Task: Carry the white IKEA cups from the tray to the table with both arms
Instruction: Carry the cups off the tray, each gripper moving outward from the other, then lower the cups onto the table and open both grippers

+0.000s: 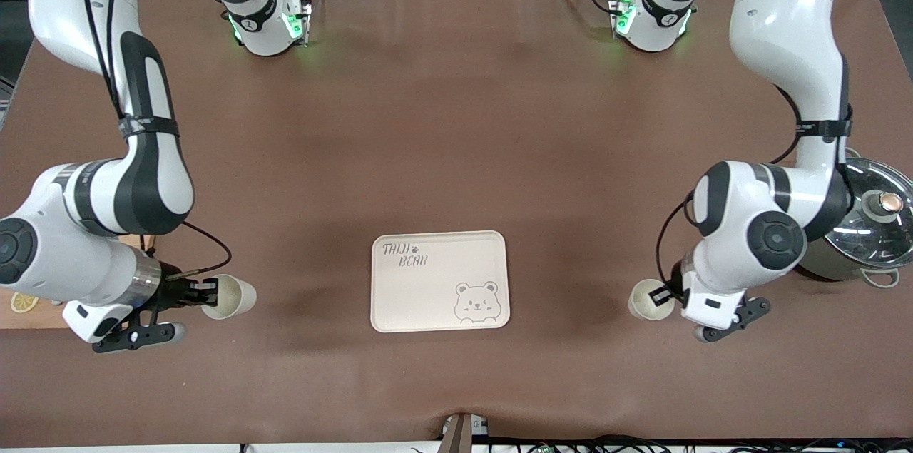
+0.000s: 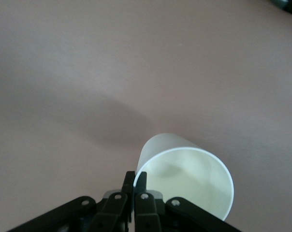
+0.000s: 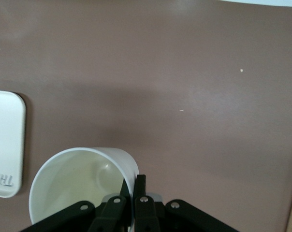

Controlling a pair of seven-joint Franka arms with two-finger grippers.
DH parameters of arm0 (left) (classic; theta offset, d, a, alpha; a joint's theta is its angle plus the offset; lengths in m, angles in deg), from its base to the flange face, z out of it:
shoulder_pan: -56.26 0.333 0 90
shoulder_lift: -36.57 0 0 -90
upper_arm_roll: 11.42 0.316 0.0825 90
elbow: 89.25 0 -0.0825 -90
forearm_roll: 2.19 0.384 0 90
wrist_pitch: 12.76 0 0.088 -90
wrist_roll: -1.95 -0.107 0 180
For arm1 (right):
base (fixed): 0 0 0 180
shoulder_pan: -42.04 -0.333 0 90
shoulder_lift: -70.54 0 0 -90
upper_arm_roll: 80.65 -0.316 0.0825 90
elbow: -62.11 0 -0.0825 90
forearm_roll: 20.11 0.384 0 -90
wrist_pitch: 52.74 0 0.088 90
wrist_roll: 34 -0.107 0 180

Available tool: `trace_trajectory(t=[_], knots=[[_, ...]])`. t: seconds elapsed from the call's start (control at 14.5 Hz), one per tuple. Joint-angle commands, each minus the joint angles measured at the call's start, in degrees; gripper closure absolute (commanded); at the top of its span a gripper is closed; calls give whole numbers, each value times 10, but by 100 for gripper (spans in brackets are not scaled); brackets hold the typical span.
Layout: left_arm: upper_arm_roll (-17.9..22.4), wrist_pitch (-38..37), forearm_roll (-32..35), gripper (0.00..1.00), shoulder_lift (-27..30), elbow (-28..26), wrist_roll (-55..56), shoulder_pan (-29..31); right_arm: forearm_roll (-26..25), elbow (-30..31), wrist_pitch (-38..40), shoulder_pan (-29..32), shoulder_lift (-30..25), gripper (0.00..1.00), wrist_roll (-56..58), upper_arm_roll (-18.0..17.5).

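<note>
Two white IKEA cups are each pinched by the rim. My right gripper point(image 1: 207, 294) is shut on the wall of one cup point(image 1: 230, 296), held tilted well above the table at the right arm's end. The right wrist view shows that cup's point(image 3: 78, 179) open mouth, with the gripper point(image 3: 133, 181) clamping one finger inside the rim and one outside. My left gripper point(image 1: 662, 296) is shut on the other cup point(image 1: 645, 299) at the left arm's end. The left wrist view shows the left gripper point(image 2: 135, 176) on that cup's point(image 2: 184, 179) rim.
A cream tray point(image 1: 428, 303) printed with a bear lies between the two cups, and its corner point(image 3: 6, 145) shows in the right wrist view. A steel pot with a glass lid point(image 1: 866, 225) stands by the left arm. A wooden board with a lemon slice point(image 1: 21, 303) lies under the right arm.
</note>
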Motion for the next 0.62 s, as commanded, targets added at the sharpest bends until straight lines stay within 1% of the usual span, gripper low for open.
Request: trace_trajectory(t=[0.0,0.35,0.55], knots=[[-6,-14,-6,100,13,-15,-65,31,6,31,-9,24,-8,100,46,-9],[-7,-14,-7,100,-1,-13,-156,80,5,98,-91,42,-10,100,109,-9],[-7,-14,-7,100,-19,-12,-182,100,5,140,-148,48,-9,100,145,-9]])
